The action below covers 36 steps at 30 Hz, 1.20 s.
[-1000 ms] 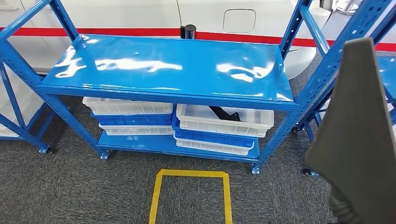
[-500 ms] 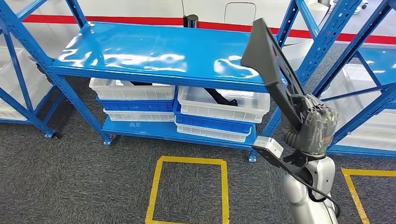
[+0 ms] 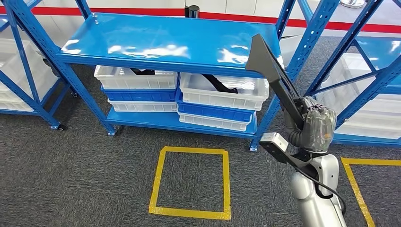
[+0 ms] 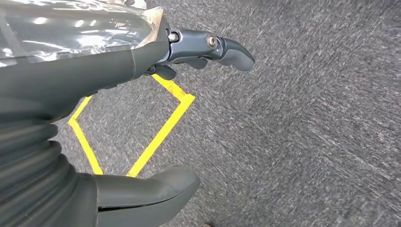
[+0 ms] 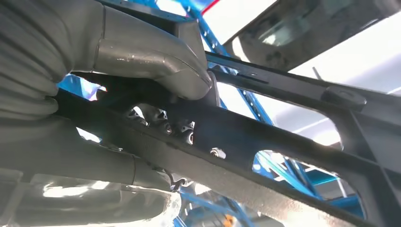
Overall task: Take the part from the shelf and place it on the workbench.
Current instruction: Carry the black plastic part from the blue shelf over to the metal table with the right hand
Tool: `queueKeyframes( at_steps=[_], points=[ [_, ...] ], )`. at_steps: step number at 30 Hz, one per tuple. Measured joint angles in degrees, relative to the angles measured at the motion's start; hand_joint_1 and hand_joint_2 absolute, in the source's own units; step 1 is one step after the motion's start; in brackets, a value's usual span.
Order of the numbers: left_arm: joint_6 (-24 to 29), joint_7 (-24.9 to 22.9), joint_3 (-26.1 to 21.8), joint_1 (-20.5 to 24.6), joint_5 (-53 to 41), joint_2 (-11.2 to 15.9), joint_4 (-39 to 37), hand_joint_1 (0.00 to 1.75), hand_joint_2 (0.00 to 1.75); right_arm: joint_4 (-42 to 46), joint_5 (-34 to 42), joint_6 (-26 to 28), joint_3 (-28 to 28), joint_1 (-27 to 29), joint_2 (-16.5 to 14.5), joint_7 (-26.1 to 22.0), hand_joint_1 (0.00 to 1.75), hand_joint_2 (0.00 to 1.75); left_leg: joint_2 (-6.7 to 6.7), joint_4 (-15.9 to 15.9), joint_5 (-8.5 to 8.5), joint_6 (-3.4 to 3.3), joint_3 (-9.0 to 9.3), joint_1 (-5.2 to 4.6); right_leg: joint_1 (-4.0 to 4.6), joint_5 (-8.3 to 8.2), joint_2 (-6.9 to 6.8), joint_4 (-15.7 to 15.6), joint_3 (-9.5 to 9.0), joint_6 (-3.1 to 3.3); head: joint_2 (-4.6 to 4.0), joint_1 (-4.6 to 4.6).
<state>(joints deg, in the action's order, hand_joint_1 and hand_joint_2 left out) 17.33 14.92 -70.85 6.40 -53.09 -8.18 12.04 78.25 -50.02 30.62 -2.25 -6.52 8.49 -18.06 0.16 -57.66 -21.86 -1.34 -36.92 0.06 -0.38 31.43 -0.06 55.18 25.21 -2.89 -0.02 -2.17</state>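
My right hand (image 3: 312,125) grips a long flat black part (image 3: 267,71) by its lower end. The part points up and to the left, and its wide end overlaps the right front corner of the blue shelf unit's top (image 3: 165,40). In the right wrist view the thumb (image 5: 142,56) presses on the part's black frame (image 5: 283,137), with dark fingers curled behind it. My left hand (image 4: 94,61) hangs over grey carpet, fingers apart, holding nothing.
Under the shelf top, stacked white and blue bins (image 3: 222,92) hold more black parts (image 3: 218,84). A yellow tape square (image 3: 191,182) marks the carpet in front. Another blue rack (image 3: 373,71) with white bins stands at the right, and another tape line (image 3: 354,184) lies below it.
The camera has shifted, so the whole scene moved. The part, a second ago close against the right edge, is now held farther out with my right arm in sight.
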Motion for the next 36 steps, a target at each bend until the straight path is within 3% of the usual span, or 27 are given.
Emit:
queueKeyframes(
  at_steps=[2, 4, 5, 6, 7, 8, 9, 10, 12, 14, 16, 17, 19, 21, 22, 23, 24, 25, 26, 27, 29, 30, 32, 33, 34, 36],
  points=[
    [0.3, -0.6, 0.0, -0.1, 0.1, 0.2, 0.0, 0.00, 1.75, 0.8, 4.6, -1.3, 0.1, 0.1, -0.1, -1.9, 1.73, 1.75, -0.06, -0.8, -1.15, 0.59, -0.57, 0.18, -0.44, -0.83, -0.12, 0.3, 1.03, 1.12, 0.00, 0.04],
    [0.6, -1.1, 0.0, -0.3, 0.3, 0.3, 0.0, 0.00, 1.75, 2.5, 9.4, -2.5, 0.2, 0.3, -0.3, -3.6, 1.73, 1.75, -0.12, -5.3, -6.47, 1.11, -1.93, 0.43, -0.74, -2.05, -0.25, 0.3, 2.09, 2.49, 0.00, 0.13],
    [0.7, -1.2, 0.0, -0.3, 0.3, 0.3, 0.0, 0.00, 1.75, 3.6, 11.5, -3.0, 0.2, 0.4, -0.4, -4.3, 1.73, 1.75, -0.14, -8.9, -9.45, 1.30, -2.76, 0.48, -0.57, -2.67, -0.25, 0.4, 2.71, 2.87, 0.00, 0.16],
    [0.7, -1.3, 0.0, -0.4, 0.3, 0.4, 0.0, 0.00, 1.75, 4.7, 13.4, -3.5, 0.2, 0.5, -0.5, -4.9, 1.73, 1.75, -0.16, -12.7, -11.58, 1.45, -3.49, 0.51, -0.41, -3.27, -0.26, 0.6, 3.42, 3.03, 0.00, 0.19],
    [0.7, -1.3, 0.0, -0.4, 0.4, 0.4, 0.0, 0.00, 1.75, 6.0, 15.1, -4.0, 0.2, 0.8, -0.6, -5.4, 1.73, 1.75, -0.16, -15.4, -12.24, 1.52, -3.72, 0.52, -0.28, -3.76, -0.28, 0.8, 4.26, 3.03, 0.00, 0.19],
    [0.7, -1.2, 0.0, -0.4, 0.4, 0.5, 0.0, 0.00, 1.75, 7.3, 16.7, -4.5, 0.2, 1.1, -0.7, -5.9, 1.73, 1.75, -0.17, -16.6, -11.68, 1.50, -3.21, 0.52, -0.17, -4.15, -0.29, 1.2, 5.11, 2.96, 0.00, 0.19],
    [0.6, -1.1, 0.0, -0.5, 0.5, 0.5, 0.0, 0.00, 1.75, 8.8, 18.2, -4.9, 0.2, 1.5, -0.7, -6.6, 1.73, 1.75, -0.17, -15.8, -10.28, 1.38, -1.73, 0.52, -0.10, -4.44, -0.30, 1.6, 5.94, 2.88, 0.00, 0.20],
    [0.5, -1.0, 0.0, -0.5, 0.5, 0.5, 0.0, 0.00, 1.75, 10.3, 19.5, -5.3, 0.2, 1.8, -0.7, -7.1, 1.73, 1.75, -0.23, -13.0, -8.79, 1.13, 0.70, 0.51, -0.04, -4.65, -0.30, 2.1, 6.67, 2.74, 0.00, 0.20],
    [0.4, -0.6, 0.0, -0.6, 0.5, 0.6, 0.0, 0.00, 1.75, 13.3, 21.2, -5.8, 0.2, 2.3, -0.8, -7.9, 1.73, 1.75, -0.41, -5.5, -7.99, 0.50, 6.12, 0.37, 0.18, -5.07, -0.28, 2.9, 7.73, 2.31, 0.00, 0.16],
    [0.2, -0.4, 0.1, -0.6, 0.3, 0.7, 0.0, 0.00, 1.75, 16.0, 21.7, -6.1, 0.2, 2.8, -0.7, -8.2, 1.73, 1.75, -0.52, -1.2, -8.66, -0.01, 8.58, -0.01, 0.27, -5.79, -0.34, 3.2, 8.35, 1.53, 0.00, 0.11],
    [0.0, -0.2, 0.1, -0.7, 0.1, 0.7, 0.0, 0.00, 1.75, 18.5, 22.0, -6.5, 0.3, 3.2, -0.6, -8.5, 1.73, 1.75, -0.34, -0.2, -8.09, -0.66, 8.30, -0.17, 0.22, -6.46, -0.39, 3.4, 8.95, 0.76, 0.00, 0.13],
    [-0.2, -0.2, 0.1, -0.7, -0.1, 0.6, 0.0, 0.00, 1.75, 19.6, 22.1, -6.6, 0.3, 3.3, -0.4, -8.5, 1.73, 1.75, -0.18, 0.3, -7.52, -1.12, 7.88, -0.12, 0.23, -5.96, -0.36, 3.8, 9.46, 0.64, 0.00, 0.15],
    [-0.5, -0.1, 0.1, -0.7, -0.3, 0.7, 0.0, 0.00, 1.75, 21.5, 22.1, -6.9, 0.6, 3.5, 0.0, -8.5, 1.73, 1.75, 0.23, 0.8, -5.97, -1.99, 6.51, 0.19, 0.27, -2.31, -0.19, 7.3, 11.13, 0.99, 0.00, 0.00],
    [-0.6, 0.0, 0.2, -0.7, -0.5, 0.7, 0.0, 0.00, 1.75, 22.9, 22.0, -7.4, 0.7, 3.6, 0.5, -8.1, 1.73, 1.75, 0.46, 0.8, -4.45, -2.23, 4.63, 0.19, -0.02, 2.32, -0.06, 14.2, 13.01, 1.12, 0.00, -0.11],
    [-0.7, 0.0, 0.2, -0.7, -0.5, 0.7, 0.0, 0.00, 1.75, 23.4, 21.9, -7.6, 0.7, 3.6, 0.6, -7.7, 1.73, 1.75, 0.56, 0.8, -3.74, -2.14, 3.69, 0.21, -0.24, 3.33, -0.04, 17.3, 13.35, 0.70, 0.00, -0.12],
    [-0.7, 0.0, 0.2, -0.7, -0.6, 0.7, 0.0, 0.00, 1.75, 23.7, 21.7, -7.9, 0.7, 3.6, 0.8, -7.3, 1.73, 1.75, 0.64, 0.8, -3.00, -1.97, 2.70, 0.28, -0.50, 3.21, -0.04, 19.1, 13.05, -0.05, 0.00, -0.11],
    [-0.7, 0.0, 0.2, -0.7, -0.5, 0.6, 0.0, 0.00, 1.75, 23.9, 21.3, -8.1, 0.7, 3.6, 0.9, -7.0, 1.73, 1.75, 0.70, 0.7, -2.28, -1.75, 1.76, 0.39, -0.77, 1.98, -0.04, 18.9, 11.84, -1.00, 0.00, -0.12],
    [-0.7, 0.0, 0.2, -0.7, -0.5, 0.6, 0.0, 0.00, 1.75, 24.0, 20.9, -8.3, 0.7, 3.5, 1.0, -6.7, 1.73, 1.75, 0.73, 0.6, -1.58, -1.46, 0.83, 0.55, -1.06, 0.38, -0.04, 16.8, 9.73, -1.90, 0.00, -0.12],
    [-0.7, 0.0, 0.2, -0.6, -0.5, 0.7, 0.0, 0.00, 1.75, 24.0, 20.5, -8.4, 0.6, 3.4, 1.2, -6.5, 1.73, 1.75, 0.71, 0.4, -0.92, -1.08, -0.02, 0.65, -1.37, -0.71, -0.04, 13.0, 6.73, -2.51, 0.00, -0.13],
    [-0.8, 0.0, 0.2, -0.6, -0.4, 0.7, 0.0, 0.00, 1.75, 24.0, 20.0, -8.5, 0.6, 3.2, 1.3, -6.3, 1.73, 1.75, 0.68, 0.2, -0.29, -0.67, -0.75, 0.68, -1.36, -0.70, 0.01, 8.1, 3.27, -2.62, 0.01, -0.20],
    [-0.8, 0.1, 0.2, -0.6, -0.4, 0.7, 0.0, 0.00, 1.75, 23.9, 18.9, -8.7, 0.4, 2.9, 1.5, -5.9, 1.73, 1.75, 0.58, 0.0, 0.99, 0.07, -1.47, 0.58, -1.04, 0.70, 0.06, 1.3, -0.90, -1.78, 0.01, -0.25],
    [-0.8, 0.2, 0.2, -0.6, -0.4, 0.7, 0.0, 0.00, 1.75, 23.9, 18.4, -8.8, 0.3, 2.8, 1.5, -5.7, 1.73, 1.75, 0.54, 0.1, 1.64, 0.41, -1.60, 0.58, -0.70, 1.14, 0.07, 0.1, -1.34, -1.21, 0.01, -0.26],
    [-0.8, 0.2, 0.2, -0.8, -0.4, 0.6, 0.0, 0.00, 1.75, 23.7, 17.8, -9.3, -0.1, 2.7, 1.6, -5.4, 1.73, 1.75, 0.44, 0.1, 1.89, 1.01, -2.04, 0.79, -0.98, 0.34, -0.06, 0.4, -0.15, -0.04, 0.00, -0.16],
    [-0.8, 0.2, 0.2, -0.8, -0.3, 0.6, 0.0, 0.00, 1.75, 23.5, 17.6, -9.4, -0.3, 2.6, 1.6, -5.2, 1.73, 1.75, 0.37, -0.7, 0.40, 1.29, -2.49, 0.93, -1.17, -0.28, -0.15, 0.5, 0.52, 0.77, 0.00, -0.10],
    [-0.8, 0.2, 0.2, -0.8, -0.3, 0.6, 0.0, 0.00, 1.75, 23.4, 17.4, -9.5, -0.6, 2.4, 1.6, -5.1, 1.73, 1.75, 0.28, -2.7, -2.30, 1.50, -3.13, 1.04, -1.36, -0.99, -0.26, 0.6, 1.25, 1.53, 0.00, -0.02],
    [-0.8, 0.2, 0.2, -0.8, -0.3, 0.7, 0.0, 0.00, 1.75, 23.2, 17.1, -9.6, -0.9, 2.2, 1.5, -4.8, 1.73, 1.75, 0.04, -9.9, -8.80, 1.84, -4.54, 1.11, -1.12, -2.42, -0.39, 0.7, 2.68, 2.41, 0.00, 0.11]
  ],
)
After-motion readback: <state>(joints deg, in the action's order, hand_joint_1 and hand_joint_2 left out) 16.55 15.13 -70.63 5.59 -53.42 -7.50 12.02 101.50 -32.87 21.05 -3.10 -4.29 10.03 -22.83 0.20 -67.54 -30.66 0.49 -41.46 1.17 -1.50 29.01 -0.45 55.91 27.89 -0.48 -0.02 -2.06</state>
